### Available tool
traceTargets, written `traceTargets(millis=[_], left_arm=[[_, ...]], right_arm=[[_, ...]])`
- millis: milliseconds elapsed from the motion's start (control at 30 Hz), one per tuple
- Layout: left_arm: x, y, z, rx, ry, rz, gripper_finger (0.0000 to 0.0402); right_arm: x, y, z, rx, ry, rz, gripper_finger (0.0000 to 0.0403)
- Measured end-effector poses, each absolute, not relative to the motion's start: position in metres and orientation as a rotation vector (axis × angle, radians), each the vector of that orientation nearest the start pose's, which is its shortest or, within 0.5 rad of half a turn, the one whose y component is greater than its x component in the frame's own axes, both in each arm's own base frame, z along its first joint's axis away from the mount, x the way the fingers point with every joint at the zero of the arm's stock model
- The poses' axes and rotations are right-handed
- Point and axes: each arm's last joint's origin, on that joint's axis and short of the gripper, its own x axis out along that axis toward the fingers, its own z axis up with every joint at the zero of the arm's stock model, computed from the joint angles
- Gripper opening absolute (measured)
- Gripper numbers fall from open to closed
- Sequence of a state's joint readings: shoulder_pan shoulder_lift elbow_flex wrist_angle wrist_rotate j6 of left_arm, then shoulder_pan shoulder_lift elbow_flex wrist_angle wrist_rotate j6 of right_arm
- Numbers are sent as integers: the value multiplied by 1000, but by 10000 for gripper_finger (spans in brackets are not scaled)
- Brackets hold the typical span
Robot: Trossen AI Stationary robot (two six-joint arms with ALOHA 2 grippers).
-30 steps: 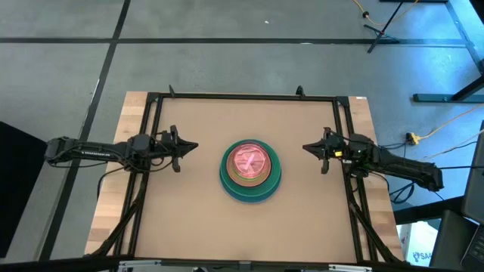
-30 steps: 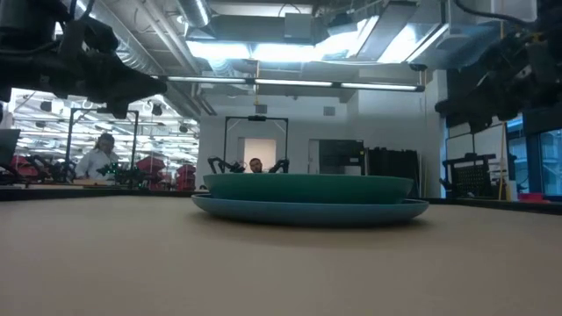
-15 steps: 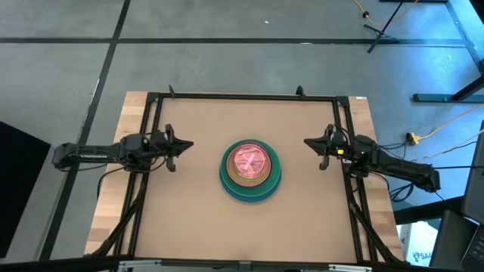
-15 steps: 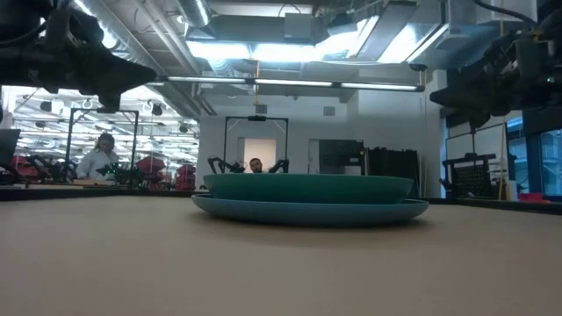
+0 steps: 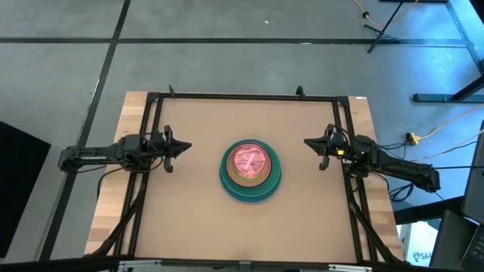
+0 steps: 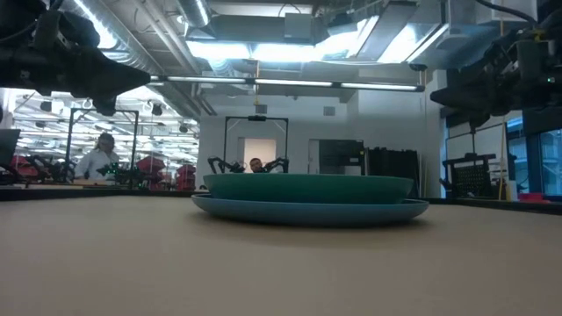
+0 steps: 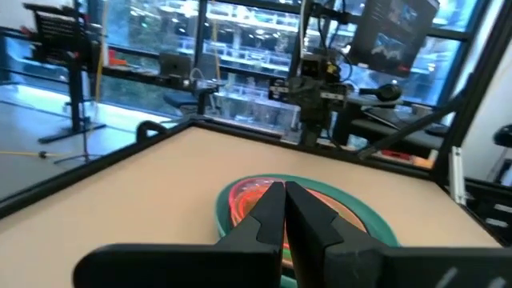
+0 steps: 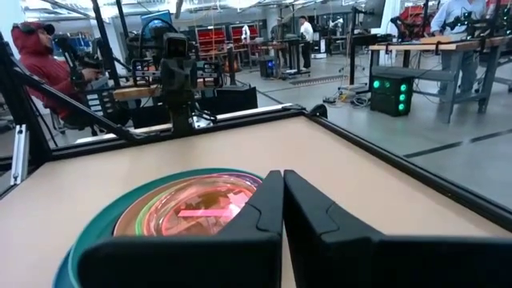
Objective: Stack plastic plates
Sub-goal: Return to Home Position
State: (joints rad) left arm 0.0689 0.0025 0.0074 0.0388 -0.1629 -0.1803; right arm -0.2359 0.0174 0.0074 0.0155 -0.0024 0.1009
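The plastic plates sit nested in one stack (image 5: 250,171) at the table's middle: a large blue one at the bottom, teal above it, smaller ones inside, a translucent pink-red one on top (image 8: 204,202). The stack's blue base rests on the table (image 6: 309,209). My left gripper (image 5: 186,146) hovers left of the stack, shut and touching nothing. My right gripper (image 5: 306,144) hovers right of the stack, also shut. Both point at the stack from above table height. In the left wrist view the stack (image 7: 352,210) lies beyond the shut fingers.
A black frame (image 5: 242,97) runs along the table's far, left and right edges. Bare table surface lies all around the stack. Beyond the table are workbenches, other robot arms and seated people (image 8: 44,64).
My left gripper has drawn back toward the table's left edge, away from the stack. My right gripper shifted slightly in the first half second, then stayed still. The plate stack has not moved.
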Motion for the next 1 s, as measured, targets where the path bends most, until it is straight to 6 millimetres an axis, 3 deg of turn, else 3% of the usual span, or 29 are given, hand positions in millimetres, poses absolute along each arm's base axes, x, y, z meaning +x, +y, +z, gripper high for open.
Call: traceTargets(millis=[1000], left_arm=[[96, 11, 169, -193, -63, 219, 6]], right_arm=[[96, -23, 166, 101, -17, -233, 3]])
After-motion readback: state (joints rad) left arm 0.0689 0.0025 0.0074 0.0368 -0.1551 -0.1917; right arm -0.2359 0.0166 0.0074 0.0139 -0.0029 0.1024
